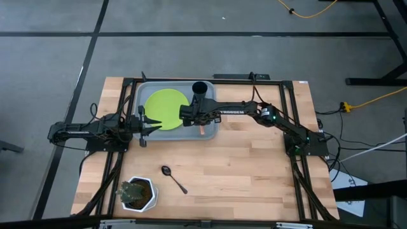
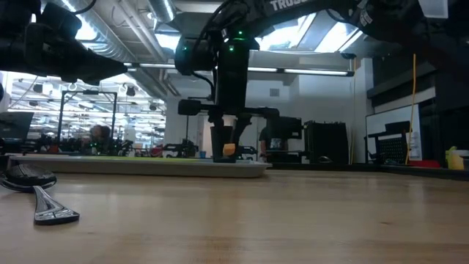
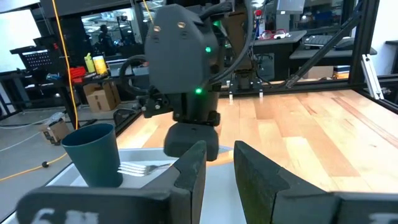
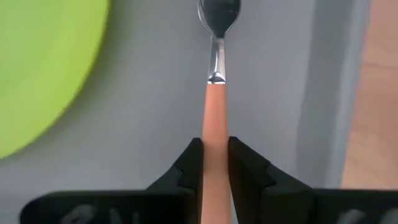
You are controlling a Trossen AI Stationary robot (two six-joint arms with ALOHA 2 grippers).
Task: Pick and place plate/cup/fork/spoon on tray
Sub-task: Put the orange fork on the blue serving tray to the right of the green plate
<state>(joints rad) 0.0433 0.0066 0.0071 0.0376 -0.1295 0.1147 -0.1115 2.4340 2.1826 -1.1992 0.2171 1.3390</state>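
Observation:
The lime-green plate point(image 1: 164, 108) lies flat in the grey-blue tray point(image 1: 141, 92) at the table's far side. The dark cup point(image 1: 200, 88) stands upright in the tray's far right corner and also shows in the left wrist view point(image 3: 93, 152). My right gripper point(image 1: 199, 124) is over the tray right of the plate, shut on the orange-handled fork point(image 4: 216, 93). My left gripper point(image 1: 152, 125) is open and empty at the tray's left rim, level with the table. The dark spoon point(image 1: 173, 179) lies on the bare table nearer the front. My right gripper pinches the fork's orange handle point(image 4: 215, 146) between its two fingers, back from the metal neck. The fingers come from above, pointing down, and lie across the handle. The fork is about level, tines point(image 3: 140, 168) toward the cup, low over the tray floor; whether it rests there I cannot tell.
A white hexagonal pot with a plant point(image 1: 138, 194) stands at the near left corner. The spoon point(image 2: 44, 209) lies close to the low camera. A black frame point(image 1: 292, 95) runs round the table's edges. Bare wood lies right of the tray and across the table's middle.

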